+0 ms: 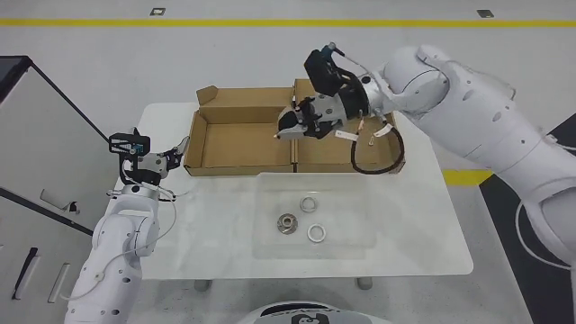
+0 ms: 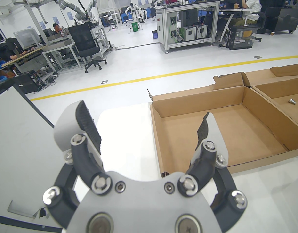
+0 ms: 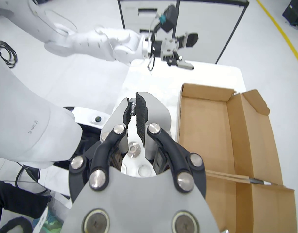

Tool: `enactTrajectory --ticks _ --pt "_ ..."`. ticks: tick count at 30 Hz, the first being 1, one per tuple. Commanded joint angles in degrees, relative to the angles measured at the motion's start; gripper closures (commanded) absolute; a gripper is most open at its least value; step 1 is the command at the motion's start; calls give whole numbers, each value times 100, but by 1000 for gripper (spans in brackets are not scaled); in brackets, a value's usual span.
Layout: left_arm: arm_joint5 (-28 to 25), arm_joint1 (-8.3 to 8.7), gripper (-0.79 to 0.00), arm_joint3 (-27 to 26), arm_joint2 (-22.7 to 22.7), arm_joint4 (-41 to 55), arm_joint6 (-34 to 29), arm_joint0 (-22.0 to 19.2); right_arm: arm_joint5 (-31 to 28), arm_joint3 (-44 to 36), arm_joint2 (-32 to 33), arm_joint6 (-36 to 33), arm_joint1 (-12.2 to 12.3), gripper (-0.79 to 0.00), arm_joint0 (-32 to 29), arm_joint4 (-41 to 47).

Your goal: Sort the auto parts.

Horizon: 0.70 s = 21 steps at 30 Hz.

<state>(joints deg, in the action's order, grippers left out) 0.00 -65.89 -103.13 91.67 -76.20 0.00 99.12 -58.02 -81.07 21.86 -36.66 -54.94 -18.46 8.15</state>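
White table (image 1: 414,220), cardboard box (image 1: 243,139) — yellow floor line (image 1: 270,22)

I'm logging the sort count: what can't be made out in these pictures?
The held part: right wrist view, the right gripper covers all but its threaded end.
The box compartment under the right arm: top view, the arm hides much of its floor.
A small metal piece: left wrist view, too small to identify.
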Motion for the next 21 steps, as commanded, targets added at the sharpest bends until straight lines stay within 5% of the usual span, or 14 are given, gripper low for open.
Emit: enactTrajectory --ticks 1,10,21 --pt "0 0 -785 0 0 0 0 0 1 -181 205 -12 75 0 -107 349" --pt "0 0 -785 0 0 0 0 0 1 -1402 1822 -962 460 0 -1244 2235" --pt "0 0 -785 0 0 0 0 0 1 -2192 2572 -964 355 0 -2112 3214"
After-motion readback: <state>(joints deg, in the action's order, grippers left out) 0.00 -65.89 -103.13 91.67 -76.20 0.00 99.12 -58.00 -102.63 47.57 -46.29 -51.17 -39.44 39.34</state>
